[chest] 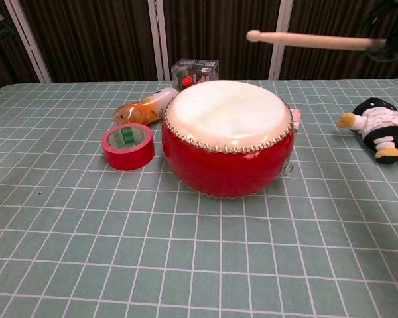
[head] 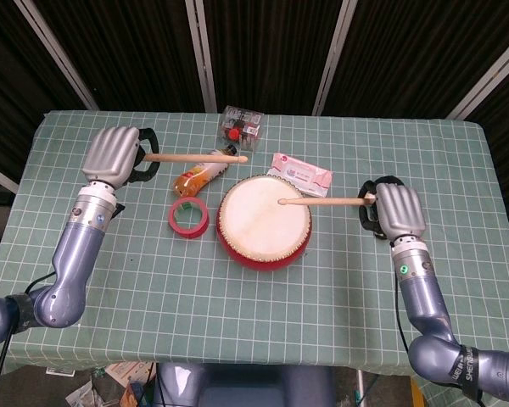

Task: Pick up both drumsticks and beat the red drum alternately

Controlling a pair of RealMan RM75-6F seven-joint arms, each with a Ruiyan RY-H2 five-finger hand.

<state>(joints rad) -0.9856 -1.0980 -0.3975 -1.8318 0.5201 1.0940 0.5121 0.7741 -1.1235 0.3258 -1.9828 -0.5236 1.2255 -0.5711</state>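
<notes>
The red drum (head: 264,220) with a white skin sits mid-table, and the chest view shows its red side (chest: 225,165). My left hand (head: 113,156) grips a wooden drumstick (head: 195,158) at the far left, raised, its tip over the orange bottle, away from the drum. My right hand (head: 396,210) holds the other drumstick (head: 322,202), whose tip hangs over the right part of the drum skin. In the chest view this drumstick (chest: 312,41) hovers well above the drum, and only the dark edge of the right hand (chest: 391,26) shows.
A red tape roll (head: 188,217) lies left of the drum, with an orange bottle (head: 202,174) behind it. A clear box (head: 241,127) and a pink packet (head: 300,175) lie beyond the drum. A penguin plush (chest: 381,129) lies at the right, hidden by my right hand in the head view.
</notes>
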